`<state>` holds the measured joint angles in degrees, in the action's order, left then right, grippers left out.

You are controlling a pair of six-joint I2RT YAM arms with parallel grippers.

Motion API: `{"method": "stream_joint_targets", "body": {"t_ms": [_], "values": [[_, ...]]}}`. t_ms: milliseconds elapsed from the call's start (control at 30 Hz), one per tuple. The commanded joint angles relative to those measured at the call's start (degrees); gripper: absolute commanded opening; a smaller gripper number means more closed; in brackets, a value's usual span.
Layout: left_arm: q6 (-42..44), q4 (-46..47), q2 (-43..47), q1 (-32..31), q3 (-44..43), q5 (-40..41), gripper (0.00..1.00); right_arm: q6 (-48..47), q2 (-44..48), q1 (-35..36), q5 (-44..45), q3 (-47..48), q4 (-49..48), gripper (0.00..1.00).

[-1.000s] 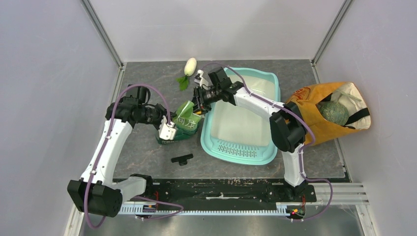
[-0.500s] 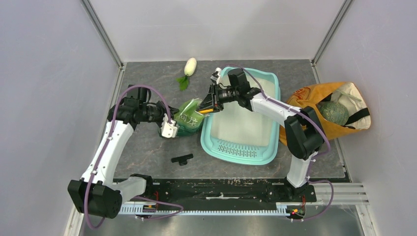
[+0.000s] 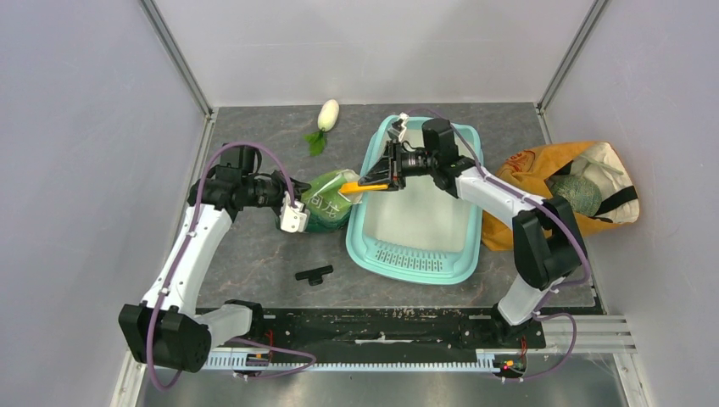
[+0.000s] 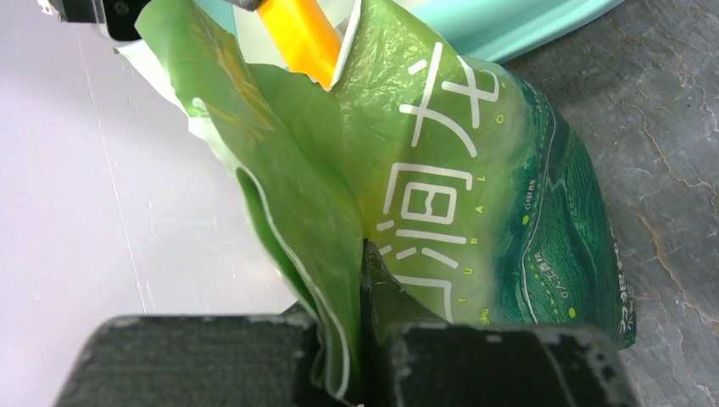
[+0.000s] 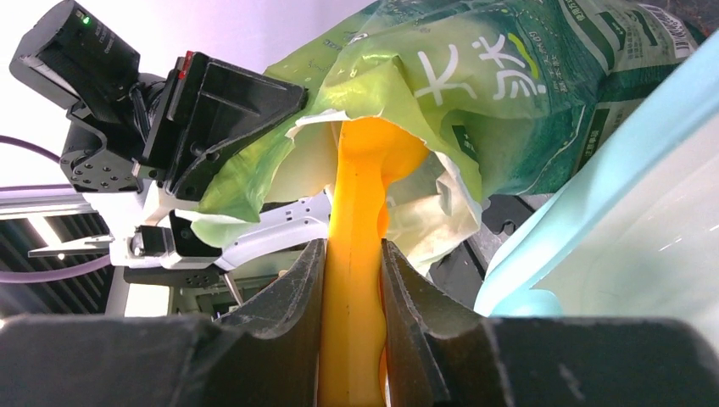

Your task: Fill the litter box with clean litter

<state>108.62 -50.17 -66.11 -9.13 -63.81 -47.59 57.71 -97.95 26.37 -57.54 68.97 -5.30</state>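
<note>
Teal moulded plastic forms the litter box (image 3: pixel 354 242), a rectangular tray with rounded corners, a smooth white basin and a slotted grille at its 6 o'clock end; it is lying mid-table. Just beside its 9 o'clock rim, a glossy, crinkled green pouch (image 3: pixel 326 203) is standing tilted. The left gripper (image 3: pixel 298 212) is pinching the pouch's thin upper edge, jaws pressed together on the film (clearest in the left wrist view). The right gripper (image 3: pixel 381 175) is clamping the flat handle of the orange scoop (image 3: pixel 360 184), whose bowl is sitting hidden inside the pouch mouth. A slouching orange cloth bag (image 3: pixel 581 227) is lying at the tray's 3 o'clock.
</note>
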Motion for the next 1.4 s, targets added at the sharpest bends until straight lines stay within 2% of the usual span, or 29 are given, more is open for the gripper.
{"method": "stream_joint_targets", "body": {"t_ms": [0,400,700,767,833,967,1033,1233,1367], "values": [[-1.0,7.1,0.1,-0.7,-2.9,-7.2,0.02,2.0,4.6,-1.4,-5.0,-2.2,-5.4,0.00],[-2.7,8.2,-0.6,-0.7,-3.1,-7.4,0.02,8.1,7.3,-5.9,-6.6,-8.9,-13.3,0.00],[-5.7,10.7,-0.9,-0.7,-3.2,-8.0,0.02,20.6,7.1,-8.3,-5.9,-15.4,-28.0,0.00],[-5.5,11.0,-0.9,-0.7,-3.1,-8.1,0.02,21.0,7.4,-8.7,-5.8,-15.2,-28.1,0.00],[-4.9,11.0,-0.8,-0.7,-3.1,-8.3,0.02,15.8,8.4,-8.7,-5.1,-13.2,-20.2,0.00],[-4.5,11.0,-0.6,-1.1,-3.4,-8.3,0.02,-10.0,9.7,-7.7,2.7,-0.5,17.7,0.00],[-4.4,11.0,-0.5,-1.2,-3.5,-8.2,0.02,-15.4,8.6,-7.3,6.4,4.6,27.4,0.00],[-3.5,11.1,-0.1,-1.3,-3.0,-8.2,0.02,-22.2,5.1,-4.1,17.8,17.9,43.8,0.00],[-2.8,11.1,-0.2,-1.4,-3.2,-8.3,0.02,-23.4,2.2,-0.3,21.4,21.2,49.0,0.00]]}}
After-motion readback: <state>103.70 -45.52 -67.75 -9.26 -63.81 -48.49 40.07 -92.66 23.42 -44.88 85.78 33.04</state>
